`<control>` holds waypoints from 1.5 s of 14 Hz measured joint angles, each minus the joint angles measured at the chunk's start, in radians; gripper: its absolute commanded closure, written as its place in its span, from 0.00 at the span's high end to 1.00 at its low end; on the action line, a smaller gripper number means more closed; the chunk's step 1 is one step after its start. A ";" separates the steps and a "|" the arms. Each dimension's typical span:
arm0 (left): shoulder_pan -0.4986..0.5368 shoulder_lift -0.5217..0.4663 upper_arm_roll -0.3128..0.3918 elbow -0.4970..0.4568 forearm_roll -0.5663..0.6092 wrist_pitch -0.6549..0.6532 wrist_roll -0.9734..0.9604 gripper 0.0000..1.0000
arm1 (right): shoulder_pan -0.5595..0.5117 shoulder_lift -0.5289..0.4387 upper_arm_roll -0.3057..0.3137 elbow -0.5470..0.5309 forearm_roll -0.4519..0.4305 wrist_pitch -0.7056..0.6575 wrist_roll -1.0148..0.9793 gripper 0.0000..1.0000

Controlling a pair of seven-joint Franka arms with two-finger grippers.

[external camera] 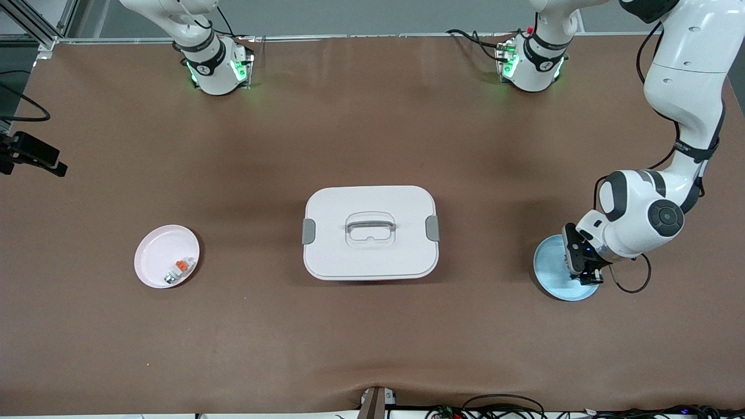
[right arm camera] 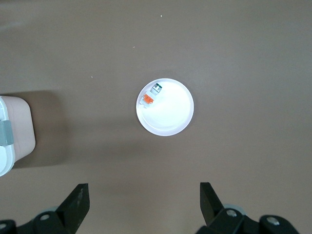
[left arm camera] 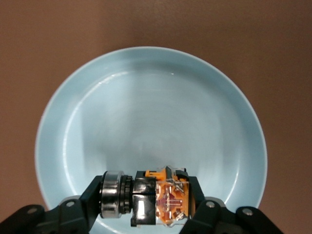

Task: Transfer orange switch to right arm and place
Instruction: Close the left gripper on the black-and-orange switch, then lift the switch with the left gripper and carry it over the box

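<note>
The orange switch (left arm camera: 157, 202), a small black block with an orange face and a silver ring, sits between the fingers of my left gripper (left arm camera: 146, 197), which is shut on it just above the light blue plate (left arm camera: 151, 107). In the front view the left gripper (external camera: 584, 272) is low over that blue plate (external camera: 552, 274) at the left arm's end of the table, and the switch is hidden by the hand. My right gripper (right arm camera: 144, 191) is open and empty, high above the table. The front view shows only the right arm's base (external camera: 212, 64) and gripper fingers.
A pink plate (external camera: 167, 256) with a whitish-grey part with an orange piece (external camera: 178, 271) lies toward the right arm's end; both show in the right wrist view (right arm camera: 168, 114) (right arm camera: 150, 95). A white lidded box (external camera: 370, 233) stands mid-table.
</note>
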 measured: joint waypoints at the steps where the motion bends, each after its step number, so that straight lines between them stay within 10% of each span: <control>1: 0.000 -0.012 -0.005 0.006 0.000 -0.003 0.006 0.00 | 0.000 0.000 0.000 0.000 0.000 0.000 0.000 1.00; 9: 0.002 -0.138 -0.094 0.106 -0.191 -0.295 -0.143 0.00 | 0.000 0.000 0.000 0.000 0.000 0.000 0.000 1.00; 21: 0.002 -0.163 -0.388 0.339 -0.225 -0.539 -1.080 0.00 | -0.004 0.000 -0.008 0.001 -0.003 -0.014 0.001 1.00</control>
